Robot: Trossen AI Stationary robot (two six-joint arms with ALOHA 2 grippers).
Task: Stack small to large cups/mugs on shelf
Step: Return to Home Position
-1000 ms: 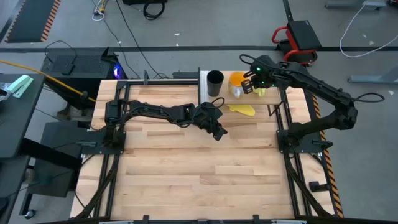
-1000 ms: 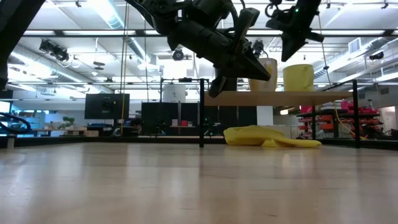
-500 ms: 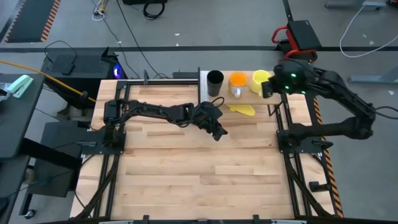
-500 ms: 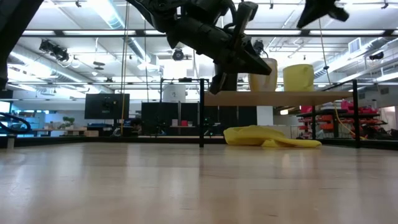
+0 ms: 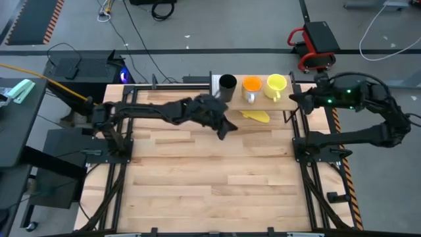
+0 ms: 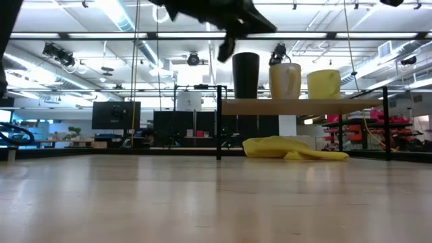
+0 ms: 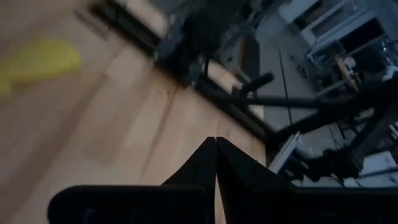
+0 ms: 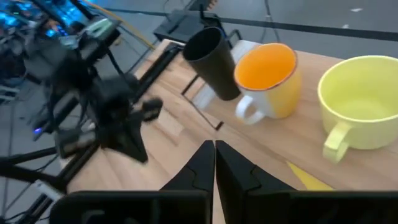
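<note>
— Any words, numbers or brand marks you can make out?

— None that can be read. The black cup [image 6: 246,75], the orange mug [image 6: 285,81] and the yellow mug [image 6: 324,84] show plain sides in the low view, and the right wrist view gives plain walls and rims too.

— What about the room behind the table?

— The dark monitor [image 6: 116,113] is too small to tell what is on it. The red and black device [image 5: 316,41] on the floor in the high view may carry marks, but they are too small to read.
</note>
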